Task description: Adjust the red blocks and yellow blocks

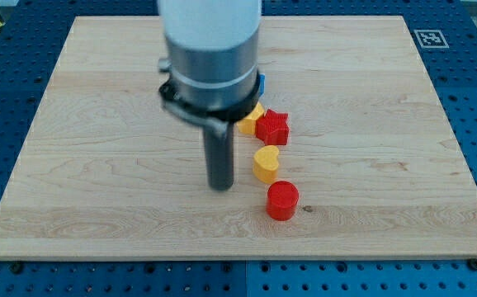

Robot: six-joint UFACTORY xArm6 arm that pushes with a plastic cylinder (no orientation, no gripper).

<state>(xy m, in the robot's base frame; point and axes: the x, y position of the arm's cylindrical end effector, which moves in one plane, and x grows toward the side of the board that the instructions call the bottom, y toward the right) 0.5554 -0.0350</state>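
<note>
Blocks sit in a line right of counter (98, 165) centre: red star (273, 126) touching a half-hidden yellow block (249, 122), yellow heart (266, 163) below, red cylinder (282, 200) lowest. Blue block (262, 82) peeks from behind arm. No gripper; my tip (221, 186) rests just left of yellow heart, touching nothing.

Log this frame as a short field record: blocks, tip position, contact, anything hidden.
red blocks: red star block; red cylinder
yellow blocks: yellow heart block; yellow block, partly hidden, shape unclear
other: blue block, only a sliver shows
my tip: left of the yellow heart block
contact: none visible
surface: wooden board
</note>
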